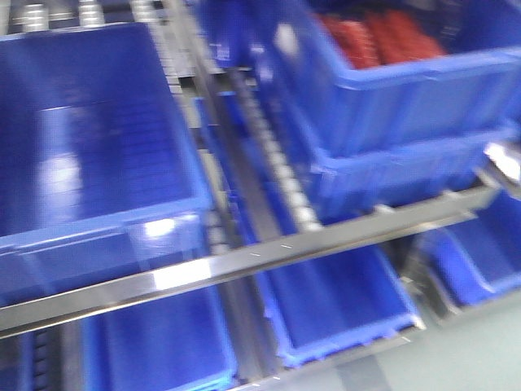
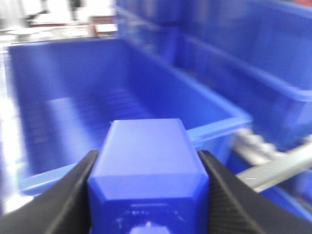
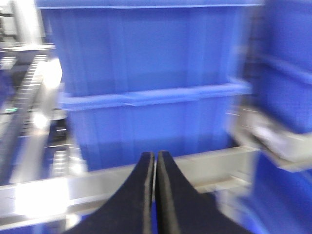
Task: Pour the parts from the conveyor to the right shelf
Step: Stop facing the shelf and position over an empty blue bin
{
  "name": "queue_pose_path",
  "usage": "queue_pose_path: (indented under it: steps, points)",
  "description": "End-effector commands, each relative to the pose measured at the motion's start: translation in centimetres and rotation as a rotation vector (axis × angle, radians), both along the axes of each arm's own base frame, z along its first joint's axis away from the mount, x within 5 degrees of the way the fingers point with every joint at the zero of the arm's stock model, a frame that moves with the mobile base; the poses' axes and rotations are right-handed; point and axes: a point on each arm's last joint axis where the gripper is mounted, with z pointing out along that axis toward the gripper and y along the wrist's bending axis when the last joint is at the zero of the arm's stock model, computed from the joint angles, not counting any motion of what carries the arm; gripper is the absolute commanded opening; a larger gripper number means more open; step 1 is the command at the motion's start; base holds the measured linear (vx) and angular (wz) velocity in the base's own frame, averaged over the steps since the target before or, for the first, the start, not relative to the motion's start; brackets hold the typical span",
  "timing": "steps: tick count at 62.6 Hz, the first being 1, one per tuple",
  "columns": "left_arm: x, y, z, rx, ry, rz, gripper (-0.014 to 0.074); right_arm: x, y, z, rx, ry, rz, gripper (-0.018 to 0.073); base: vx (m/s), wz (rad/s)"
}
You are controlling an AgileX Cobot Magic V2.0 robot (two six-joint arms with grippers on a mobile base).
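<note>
Markings and labels: unreadable through motion blur. Blue part (image 2: 146, 146) pinched between black fingers (image 2: 68, 195) of left end effector (image 2: 148, 163), in front of large open blue bin (image 2: 146, 68). Right end effector (image 3: 155, 190) pressed together, facing stacked blue bins (image 3: 146, 63) behind a steel rail. Right shelf (image 1: 244, 265): shiny steel rails, white roller tracks (image 1: 281, 167), glossy blue bins on two levels. Red items (image 1: 383, 37) in upper right bin. Grey-green floor (image 1: 464, 342) at lower right.

Blur leaves the red contents (image 1: 378, 37) of the upper bin (image 1: 423, 81) unidentifiable, and the left wrist view's lower edge crops the blue block (image 2: 146, 161).
</note>
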Motion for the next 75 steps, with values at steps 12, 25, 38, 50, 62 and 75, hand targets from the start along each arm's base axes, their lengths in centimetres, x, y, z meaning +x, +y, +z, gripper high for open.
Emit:
queue_pose_path:
  steps: [12,25,38,50,62,75]
  points:
    - [-0.32,-0.03,1.59,-0.023,-0.11,-0.016,-0.0006,0.16,-0.06,0.08,-0.012,-0.045,-0.008,-0.0009,0.12,0.72]
    - [-0.32,-0.03,1.59,-0.023,-0.11,-0.016,-0.0006,0.16,-0.06,0.08,-0.012,-0.045,-0.008,-0.0009,0.11,0.45]
    - [-0.32,-0.03,1.59,-0.023,-0.11,-0.016,-0.0006,0.16,-0.06,0.08,-0.012,-0.045,-0.008,-0.0009,0.1,0.2]
    - [-0.32,-0.03,1.59,-0.023,-0.11,-0.016,-0.0006,0.16,-0.06,0.08,-0.012,-0.045,-0.008,-0.0009,0.15,0.08]
    - [-0.32,-0.03,1.59,-0.023,-0.11,-0.016,-0.0006,0.16,-0.06,0.08,-0.012,-0.045,-0.008,-0.0009,0.2,-0.01]
    - [-0.32,-0.03,1.59,-0.023,-0.11,-0.016,-0.0006,0.16,-0.06,0.08,-0.012,-0.045,-0.008,-0.0009,0.19,0.0]
